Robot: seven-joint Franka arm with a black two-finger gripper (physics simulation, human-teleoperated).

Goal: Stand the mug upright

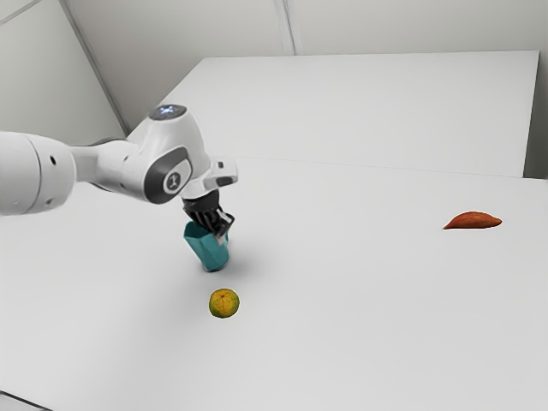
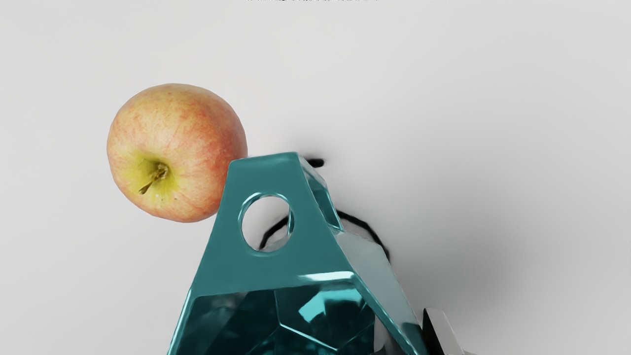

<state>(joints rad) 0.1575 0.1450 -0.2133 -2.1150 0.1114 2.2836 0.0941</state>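
Observation:
The teal mug point(image 1: 208, 248) leans in the exterior view, its mouth up and tipped toward that view's left, its base low and near the tabletop; whether the base touches cannot be told. At its rim is my black gripper point(image 1: 221, 229), pointing down. In the wrist view the gripper point(image 2: 408, 340) is shut on the mug's side wall, one finger outside and the other partly seen inside the mouth. The mug point(image 2: 266, 273) shows its flat handle with a round hole, and its open mouth faces the camera.
A yellow-green fruit point(image 1: 224, 303) lies close to the mug's base in the exterior view. A red-yellow apple point(image 2: 177, 153) appears beside the handle in the wrist view. The reddish sweet potato point(image 1: 473, 221) rests far toward the exterior view's right on the white table point(image 1: 360, 300).

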